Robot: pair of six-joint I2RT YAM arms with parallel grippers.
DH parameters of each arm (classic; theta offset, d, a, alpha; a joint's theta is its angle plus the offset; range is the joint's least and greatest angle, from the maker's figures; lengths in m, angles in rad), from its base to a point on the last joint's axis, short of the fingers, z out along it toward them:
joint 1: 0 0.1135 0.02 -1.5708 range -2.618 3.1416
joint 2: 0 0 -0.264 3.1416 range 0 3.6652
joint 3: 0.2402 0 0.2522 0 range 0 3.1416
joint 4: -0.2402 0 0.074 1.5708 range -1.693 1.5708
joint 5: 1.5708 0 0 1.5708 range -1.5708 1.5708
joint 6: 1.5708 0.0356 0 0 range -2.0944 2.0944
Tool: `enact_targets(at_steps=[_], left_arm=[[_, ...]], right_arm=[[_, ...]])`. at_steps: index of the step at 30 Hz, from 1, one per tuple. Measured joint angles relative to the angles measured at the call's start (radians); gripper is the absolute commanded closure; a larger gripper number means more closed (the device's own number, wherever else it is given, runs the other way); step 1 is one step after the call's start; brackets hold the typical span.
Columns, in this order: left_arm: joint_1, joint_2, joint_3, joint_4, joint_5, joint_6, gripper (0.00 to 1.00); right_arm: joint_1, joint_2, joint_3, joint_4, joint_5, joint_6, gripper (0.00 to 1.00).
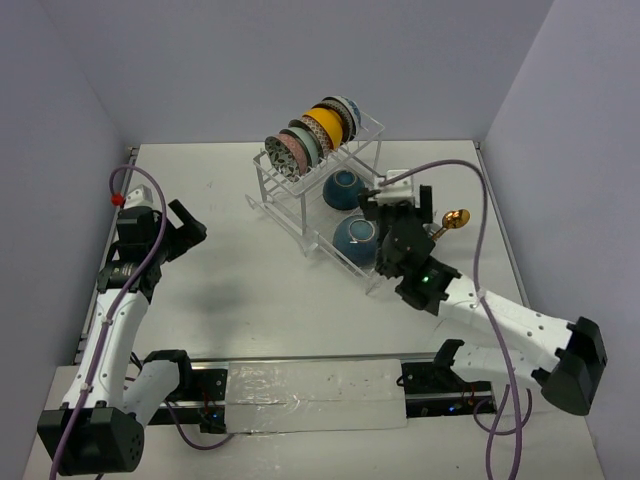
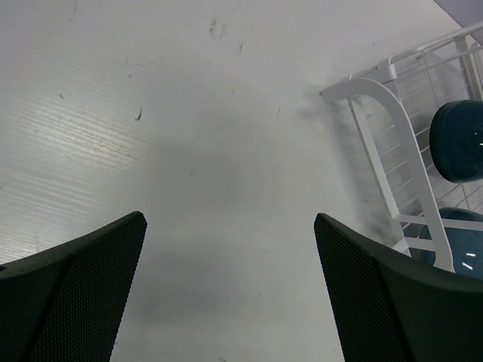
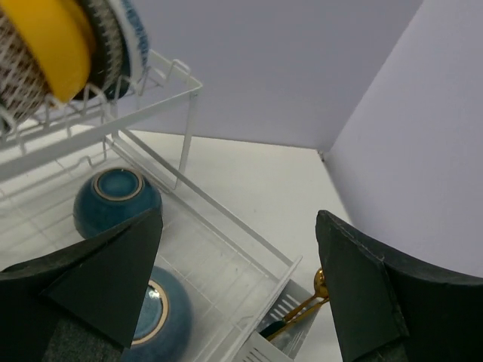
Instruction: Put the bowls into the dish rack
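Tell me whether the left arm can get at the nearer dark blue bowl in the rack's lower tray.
Probably not directly. The left gripper hangs open over bare table beside the dish rack, whose white end frame and wires stand between it and that bowl. The right gripper is closer.

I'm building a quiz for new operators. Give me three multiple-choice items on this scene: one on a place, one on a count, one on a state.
1. Where is the gold spoon?
A. on the upper shelf
B. inside a bowl
C. in the dish rack's side holder

2. How many dark blue bowls lie on the rack's lower tray?
A. two
B. one
C. four

3. The left pincer is:
A. shut on a bowl
B. open and empty
C. shut on the spoon

Answers: C, it sticks out of the holder; A, two lie upside down there; B, its fingers stand apart over bare table.
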Motion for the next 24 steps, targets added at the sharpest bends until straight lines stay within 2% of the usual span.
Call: enact_targets(at_steps=[3, 8, 16, 19, 24], left_arm=[[0.000, 0.000, 0.000, 0.000, 0.000, 0.000, 0.01], [0.000, 0.013, 0.052, -0.027, -0.001, -0.001, 0.01], [0.000, 0.028, 0.304, -0.080, -0.032, 0.019, 0.01], [0.000, 0.030, 0.409, -0.101, -0.058, 0.034, 0.01], [0.000, 0.015, 0.552, -0.159, -0.128, 0.077, 0.01]], right_arm=[[-0.101, -0.062, 0.071, -0.204, -0.091, 0.182, 0.08], [-0.249, -0.124, 0.177, -0.454, -0.236, 0.379, 0.01], [-0.562, -0.243, 0.360, -0.710, -0.446, 0.595, 0.00], [-0.605, -0.304, 0.403, -0.758, -0.468, 0.632, 0.00], [-0.609, -0.449, 0.408, -0.806, -0.476, 0.660, 0.00]])
